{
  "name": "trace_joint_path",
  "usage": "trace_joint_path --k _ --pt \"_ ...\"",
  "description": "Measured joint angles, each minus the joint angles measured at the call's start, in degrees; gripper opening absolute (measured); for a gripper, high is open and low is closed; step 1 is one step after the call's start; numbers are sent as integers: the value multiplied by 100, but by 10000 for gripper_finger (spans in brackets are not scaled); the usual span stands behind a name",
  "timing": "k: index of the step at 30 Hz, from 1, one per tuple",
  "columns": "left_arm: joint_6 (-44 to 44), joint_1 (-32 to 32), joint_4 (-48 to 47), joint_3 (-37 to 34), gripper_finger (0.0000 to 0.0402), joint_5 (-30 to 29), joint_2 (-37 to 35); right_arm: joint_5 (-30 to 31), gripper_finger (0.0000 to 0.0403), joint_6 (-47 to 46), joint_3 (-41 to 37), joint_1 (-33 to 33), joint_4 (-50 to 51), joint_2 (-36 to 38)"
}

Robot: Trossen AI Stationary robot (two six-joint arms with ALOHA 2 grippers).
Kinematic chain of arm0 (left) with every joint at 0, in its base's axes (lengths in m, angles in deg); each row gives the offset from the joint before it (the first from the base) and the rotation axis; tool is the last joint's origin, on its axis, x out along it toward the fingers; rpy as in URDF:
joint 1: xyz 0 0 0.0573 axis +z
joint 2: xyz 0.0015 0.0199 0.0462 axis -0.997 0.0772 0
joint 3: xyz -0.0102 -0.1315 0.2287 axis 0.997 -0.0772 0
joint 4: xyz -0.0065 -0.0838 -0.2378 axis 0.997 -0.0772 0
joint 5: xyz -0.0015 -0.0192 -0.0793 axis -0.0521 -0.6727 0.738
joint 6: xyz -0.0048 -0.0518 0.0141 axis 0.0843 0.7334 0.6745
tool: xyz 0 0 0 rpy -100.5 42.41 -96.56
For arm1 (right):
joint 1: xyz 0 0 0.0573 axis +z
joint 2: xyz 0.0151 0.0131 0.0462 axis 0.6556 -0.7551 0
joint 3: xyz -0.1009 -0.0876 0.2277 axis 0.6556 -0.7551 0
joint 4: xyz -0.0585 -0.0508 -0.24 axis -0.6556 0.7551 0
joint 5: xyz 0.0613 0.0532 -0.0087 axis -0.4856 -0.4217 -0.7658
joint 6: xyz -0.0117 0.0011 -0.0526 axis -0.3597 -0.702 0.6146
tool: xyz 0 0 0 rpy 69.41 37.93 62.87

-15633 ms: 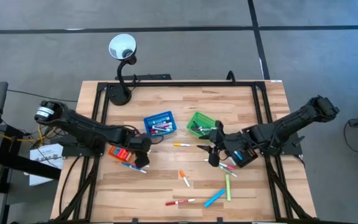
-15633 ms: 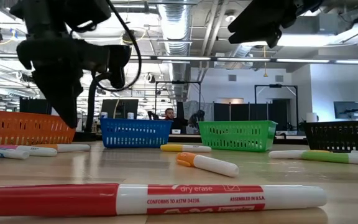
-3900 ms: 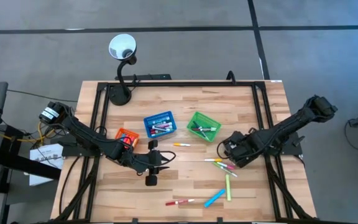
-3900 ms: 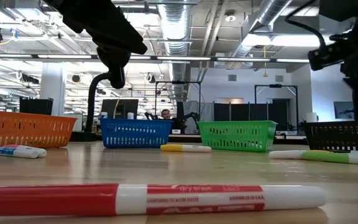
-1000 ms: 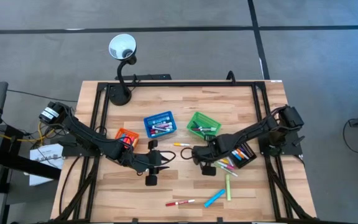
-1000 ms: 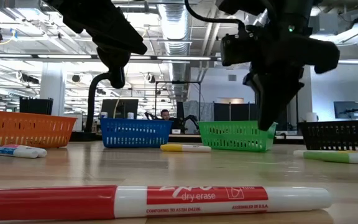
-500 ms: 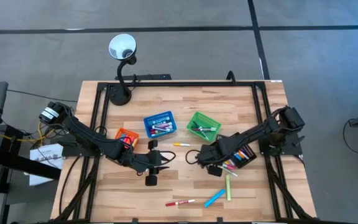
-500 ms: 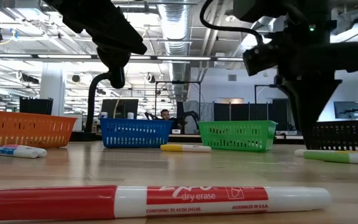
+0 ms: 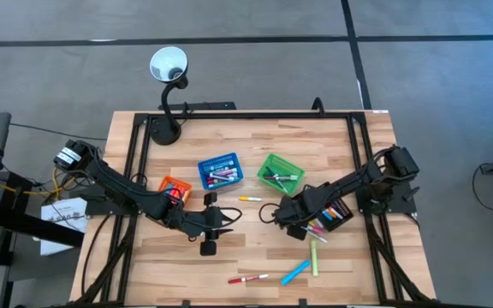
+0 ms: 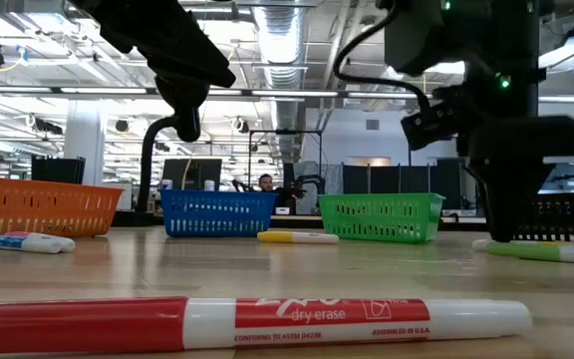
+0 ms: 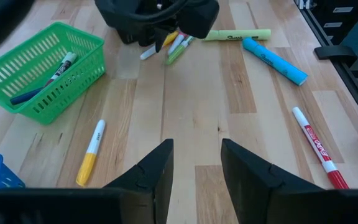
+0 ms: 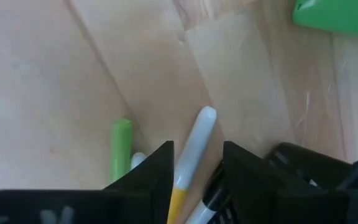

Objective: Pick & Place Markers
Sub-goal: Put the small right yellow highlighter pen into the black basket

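Observation:
Loose markers lie on the wooden table: a yellow-capped one (image 9: 249,198), a red one (image 9: 248,278), a blue one (image 9: 295,272), a green one (image 9: 313,254) and a small cluster (image 9: 313,228). My right gripper (image 9: 289,220) points down over that cluster, open. In its wrist view its fingers stand on either side of a white-and-yellow marker (image 12: 191,149) lying flat, with a green marker (image 12: 120,149) beside it. My left gripper (image 11: 196,168) waits open above the table's middle (image 9: 226,217), with nothing between its fingers.
Orange (image 9: 174,186), blue (image 9: 219,169) and green (image 9: 279,174) mesh baskets stand in a row at mid-table, each holding markers. A black basket (image 9: 339,211) sits under the right arm. A lamp (image 9: 169,67) stands at the far left. Bare wood lies near the front left.
My right gripper has moved toward the table's right edge and well down, from beside the green basket to over the marker cluster, rolling about its own axis as it went. The left gripper has risen and turned, and an orange marker is gone from the table's middle.

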State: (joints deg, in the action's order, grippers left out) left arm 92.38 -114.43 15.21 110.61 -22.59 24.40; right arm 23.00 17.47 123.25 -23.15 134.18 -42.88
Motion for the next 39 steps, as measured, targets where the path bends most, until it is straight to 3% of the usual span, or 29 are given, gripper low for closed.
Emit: trace_joint_path --k 13,24,28,31,34,39 --pt "0 0 0 0 131 0 0 -30 92 44 -463 -67 -431 39" --pt "1 0 0 0 131 0 0 36 14 357 -377 -67 -471 33" --pt "0 0 -2 0 131 2 0 166 30 500 43 -59 -368 33" --pt "0 0 -2 0 131 0 0 188 45 797 508 -4 154 37" --pt "0 0 0 0 131 1 0 346 34 788 1025 32 875 37" --pt "1 0 -2 0 131 2 0 732 11 -232 1569 94 2745 55"
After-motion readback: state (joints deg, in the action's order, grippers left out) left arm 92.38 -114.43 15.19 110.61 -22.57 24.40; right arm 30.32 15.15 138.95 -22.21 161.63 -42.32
